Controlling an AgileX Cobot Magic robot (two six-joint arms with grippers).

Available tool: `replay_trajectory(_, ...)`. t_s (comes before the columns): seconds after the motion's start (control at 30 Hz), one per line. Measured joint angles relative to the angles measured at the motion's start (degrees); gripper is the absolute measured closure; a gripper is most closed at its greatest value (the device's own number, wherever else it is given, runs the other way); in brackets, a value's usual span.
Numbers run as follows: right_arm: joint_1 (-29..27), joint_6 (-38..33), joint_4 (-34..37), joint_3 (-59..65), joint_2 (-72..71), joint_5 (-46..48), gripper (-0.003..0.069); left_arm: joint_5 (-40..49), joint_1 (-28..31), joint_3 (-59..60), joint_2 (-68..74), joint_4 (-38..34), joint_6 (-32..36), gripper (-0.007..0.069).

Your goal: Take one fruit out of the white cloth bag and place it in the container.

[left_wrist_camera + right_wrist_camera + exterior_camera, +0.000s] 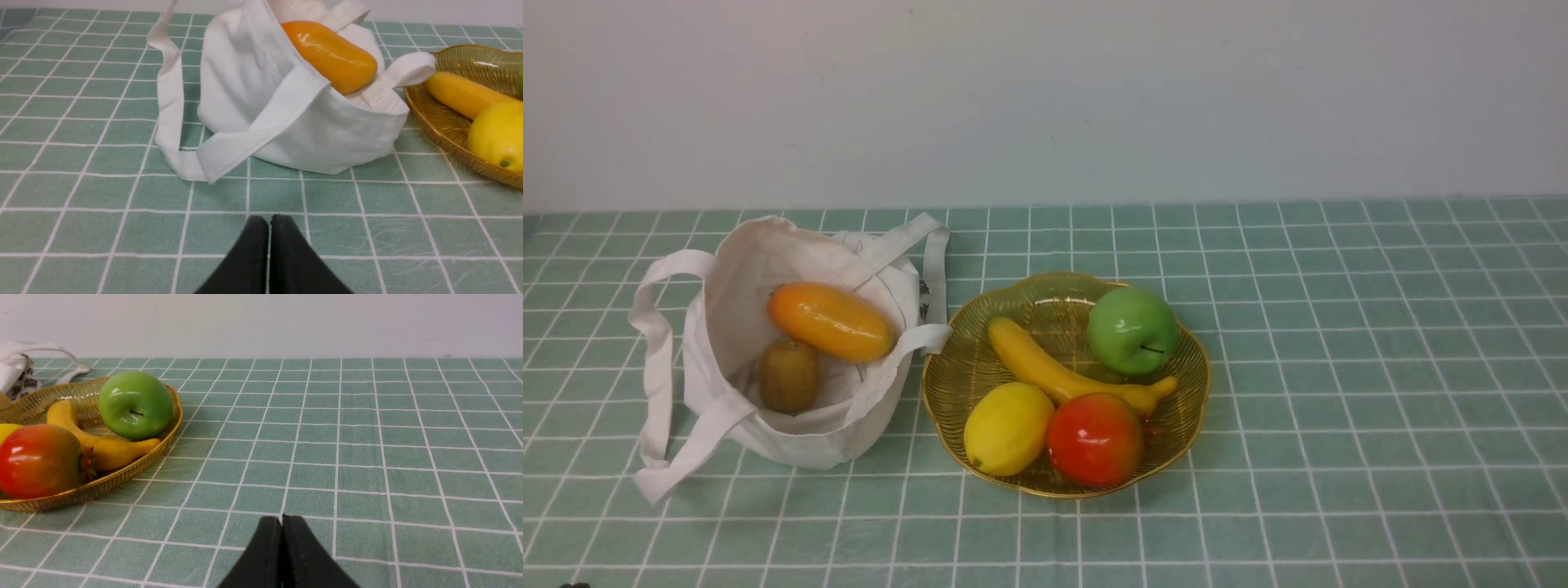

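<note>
the fruit (1094, 439) is seated in the container (1188, 408) at lower centre of the front view, beside a lemon (1008, 428). the white cloth bag (800, 425) is located at left. the left tool (269, 222) and right tool (282, 521) are closed on nothing, above the tabletop (1339, 367).

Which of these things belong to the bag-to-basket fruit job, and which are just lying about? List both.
Job: red fruit, now in the container; white cloth bag.

Lying about: banana, lemon, green apple, orange oval fruit, kiwi.
</note>
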Motion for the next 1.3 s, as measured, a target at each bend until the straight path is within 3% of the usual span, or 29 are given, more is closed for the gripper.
replay_trajectory(1.3,0.0,0.0,0.0,0.0,0.0,0.0,0.0674,0.0,-0.96,0.0,0.0,0.17,0.0,0.0632)
